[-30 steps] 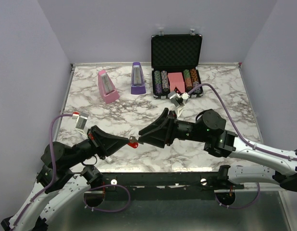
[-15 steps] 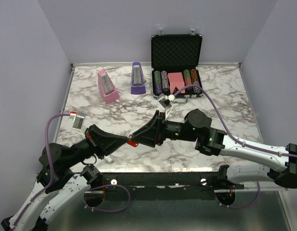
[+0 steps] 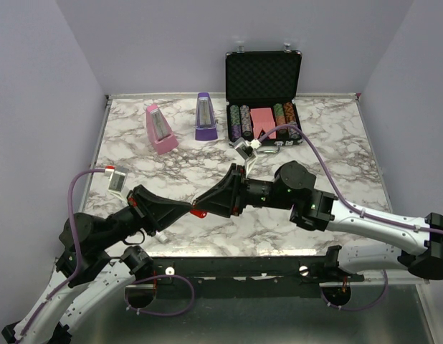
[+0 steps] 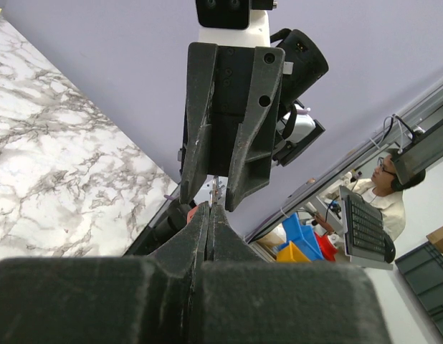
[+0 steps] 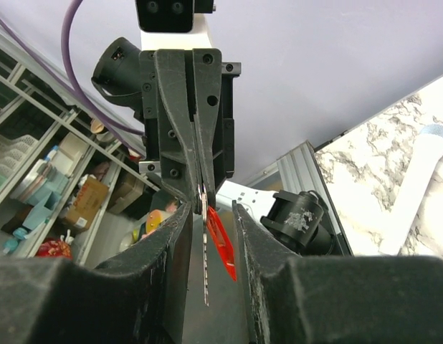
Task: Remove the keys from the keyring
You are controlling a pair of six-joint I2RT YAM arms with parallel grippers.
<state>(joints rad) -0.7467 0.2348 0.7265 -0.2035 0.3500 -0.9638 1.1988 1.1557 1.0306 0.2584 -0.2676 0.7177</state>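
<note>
My left gripper (image 3: 191, 209) is shut on the keyring (image 3: 199, 213), a small red tag held above the table near its front edge. In the left wrist view my left gripper (image 4: 209, 206) has its jaws pressed together with a sliver of metal at the tip. My right gripper (image 3: 209, 203) is open, and its fingers straddle the keyring. In the right wrist view the red keyring (image 5: 221, 242) and a thin silvery key (image 5: 205, 251), seen edge-on, hang between the fingers of my right gripper (image 5: 209, 215). They touch neither finger.
A pink metronome (image 3: 160, 130) and a purple metronome (image 3: 205, 117) stand at the back left. An open black case (image 3: 263, 75) with poker chips and a pink card block (image 3: 262, 120) is at the back centre. A white tube (image 5: 416, 185) lies on the marble.
My right gripper has moved left toward the left gripper, and its open fingers now stand around the keyring. The left arm has held nearly still.
</note>
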